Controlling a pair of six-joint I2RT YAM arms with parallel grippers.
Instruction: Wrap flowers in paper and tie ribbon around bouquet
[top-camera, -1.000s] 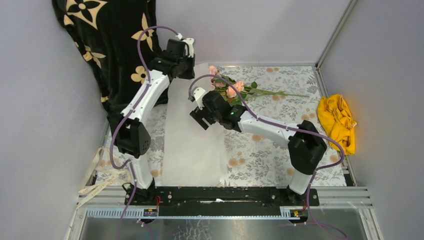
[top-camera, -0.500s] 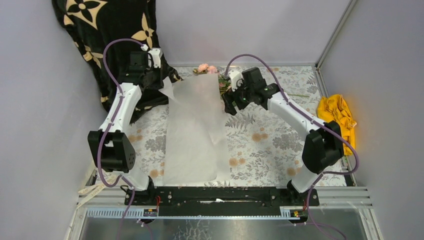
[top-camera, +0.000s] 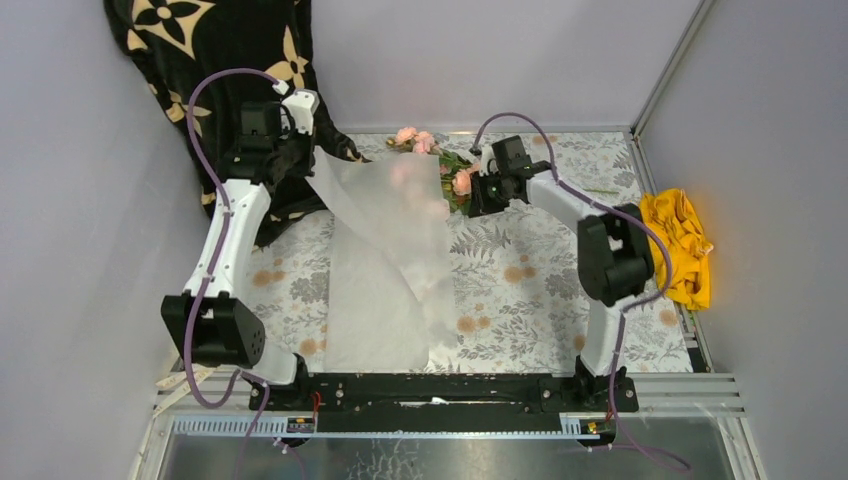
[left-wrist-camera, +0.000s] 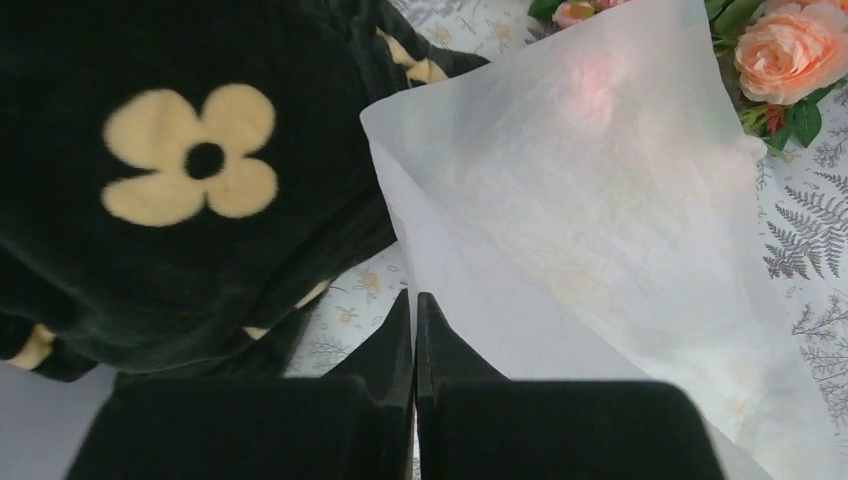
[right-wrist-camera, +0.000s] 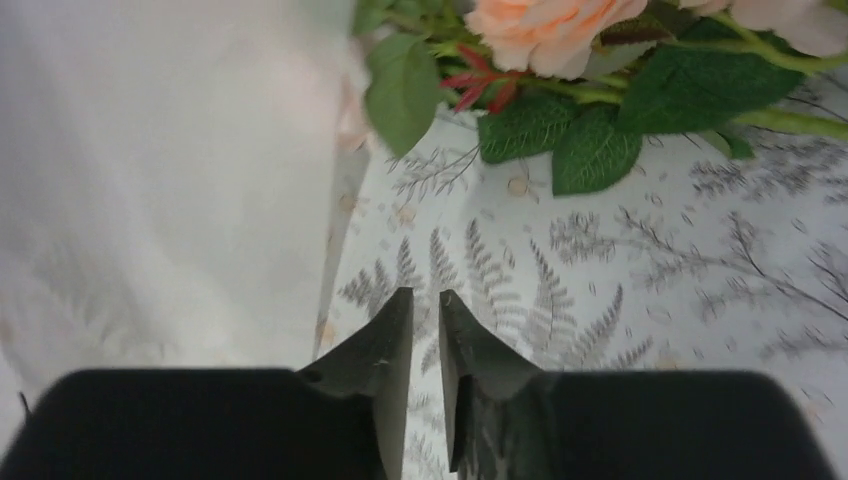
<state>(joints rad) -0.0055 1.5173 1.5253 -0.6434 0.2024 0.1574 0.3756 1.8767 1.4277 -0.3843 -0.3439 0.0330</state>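
left gripper (left-wrist-camera: 414, 305) clenched on an edge of the paper (left-wrist-camera: 590, 210), which spreads ahead and right of its jaws; right gripper (right-wrist-camera: 426, 305) barely parted, empty, the flowers (right-wrist-camera: 560, 60) ahead of its jaws, apart.

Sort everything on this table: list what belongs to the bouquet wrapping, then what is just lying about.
For the job: flowers, paper, ribbon at the near left edge.
Lying about: black flowered cloth, yellow cloth.
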